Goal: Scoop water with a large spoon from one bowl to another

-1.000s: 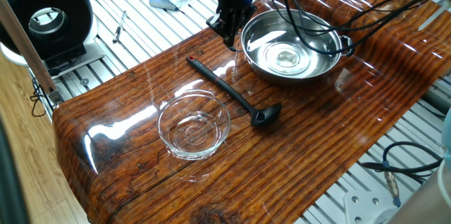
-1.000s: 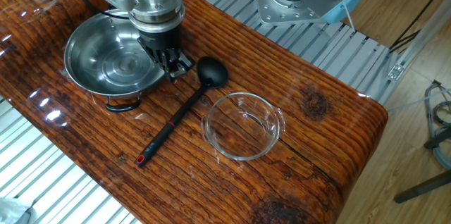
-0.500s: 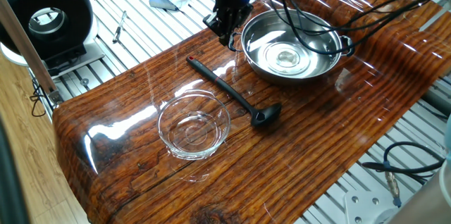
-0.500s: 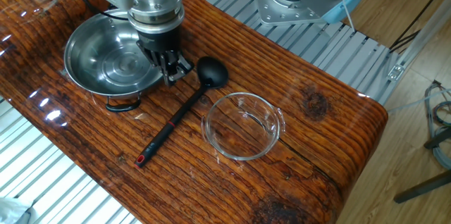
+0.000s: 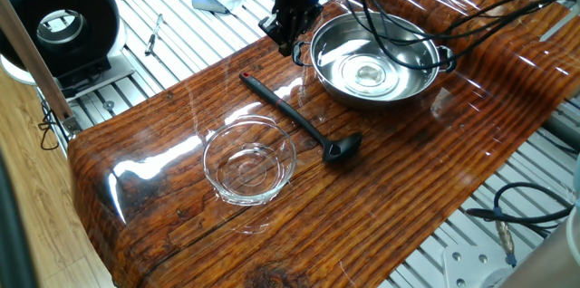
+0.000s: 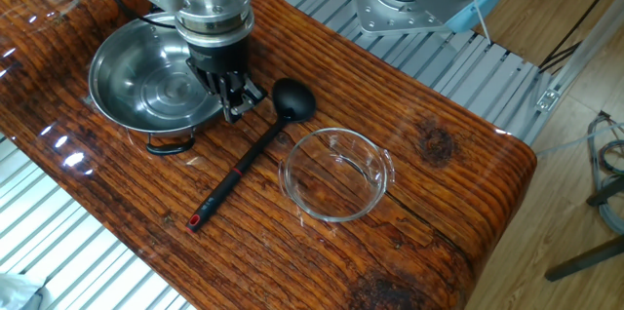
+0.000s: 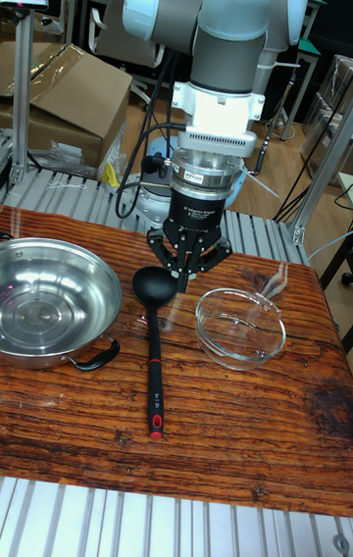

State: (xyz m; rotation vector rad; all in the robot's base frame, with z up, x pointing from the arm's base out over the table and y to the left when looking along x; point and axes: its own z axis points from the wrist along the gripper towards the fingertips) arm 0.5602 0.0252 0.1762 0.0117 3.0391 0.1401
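The robot had not picked up the spoon.

The gripper (image 7: 190, 275) hung above the tabletop (image 5: 399, 188), between the steel bowl (image 6: 146, 84) and the scoop end of the black ladle (image 6: 255, 151). Its fingers (image 6: 234, 105) held nothing, and they were pressed together. The ladle lay flat on the wood with its handle free on both sides, so I think it was put there to be easy to grab. The water (image 5: 367, 72) sat as a shiny pool in the steel bowl. The glass bowl (image 5: 249, 161) stood near the ladle and looked empty, ready to be filled. The tabletop was glossy brown wood, resting on a bench of metal slats (image 6: 78, 242). I saw several cardboard boxes (image 7: 59, 101) behind the robot and black cables (image 5: 471, 16) trailing past the steel bowl.
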